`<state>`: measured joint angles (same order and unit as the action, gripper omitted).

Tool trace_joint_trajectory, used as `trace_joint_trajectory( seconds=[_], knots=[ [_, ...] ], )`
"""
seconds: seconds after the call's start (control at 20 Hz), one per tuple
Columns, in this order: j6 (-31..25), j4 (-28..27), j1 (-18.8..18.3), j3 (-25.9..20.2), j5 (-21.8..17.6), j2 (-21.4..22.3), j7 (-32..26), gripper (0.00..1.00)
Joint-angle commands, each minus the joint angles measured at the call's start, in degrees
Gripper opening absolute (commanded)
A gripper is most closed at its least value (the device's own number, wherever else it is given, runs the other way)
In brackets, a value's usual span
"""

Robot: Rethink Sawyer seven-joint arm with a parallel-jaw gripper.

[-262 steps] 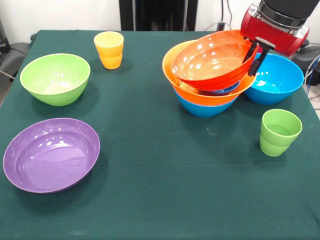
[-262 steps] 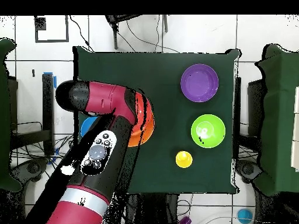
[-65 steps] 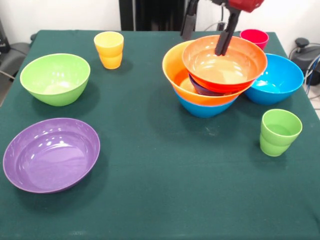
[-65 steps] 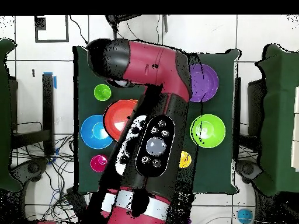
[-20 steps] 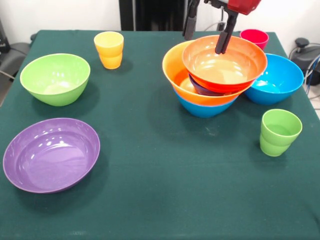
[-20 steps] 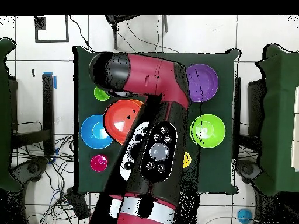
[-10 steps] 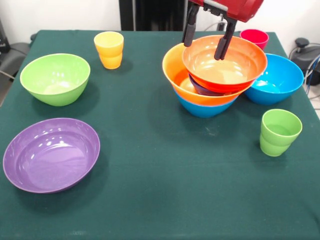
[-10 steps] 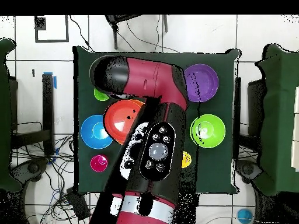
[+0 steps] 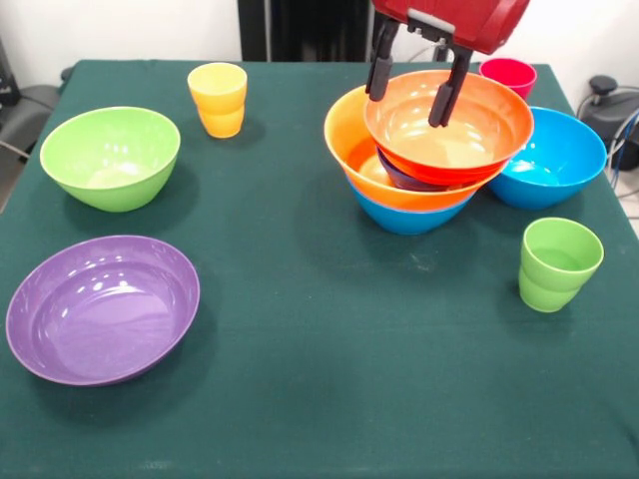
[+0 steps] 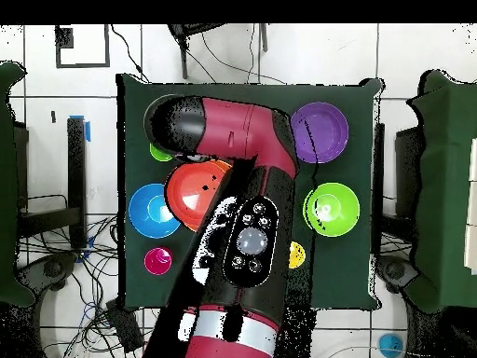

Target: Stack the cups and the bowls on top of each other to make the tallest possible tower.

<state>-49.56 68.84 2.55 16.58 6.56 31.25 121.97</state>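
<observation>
Gripper (image 9: 410, 85) spread, empty, raised well clear of the glossy orange-red plastic bowl (image 9: 449, 135) topping the leaning tower (image 9: 404, 195) of nested bowls.

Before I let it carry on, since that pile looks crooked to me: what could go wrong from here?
The orange-red bowl sits tilted and off-centre on the tower, so a nudge might slide it off. The open gripper hangs well above that bowl's rim and may catch it if lowered. A toppling pile could hit the blue bowl beside it.
</observation>
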Motion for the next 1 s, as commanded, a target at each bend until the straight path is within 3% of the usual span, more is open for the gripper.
trace_joint_trajectory(
  seconds=[0.05,1.0],
  knots=[
    [3.2,7.0,-1.0,-7.2,-4.9,-2.5,-4.9,1.0],
    [7.1,9.5,-1.1,-7.6,-5.3,-3.2,-4.7,1.0]
  ],
)
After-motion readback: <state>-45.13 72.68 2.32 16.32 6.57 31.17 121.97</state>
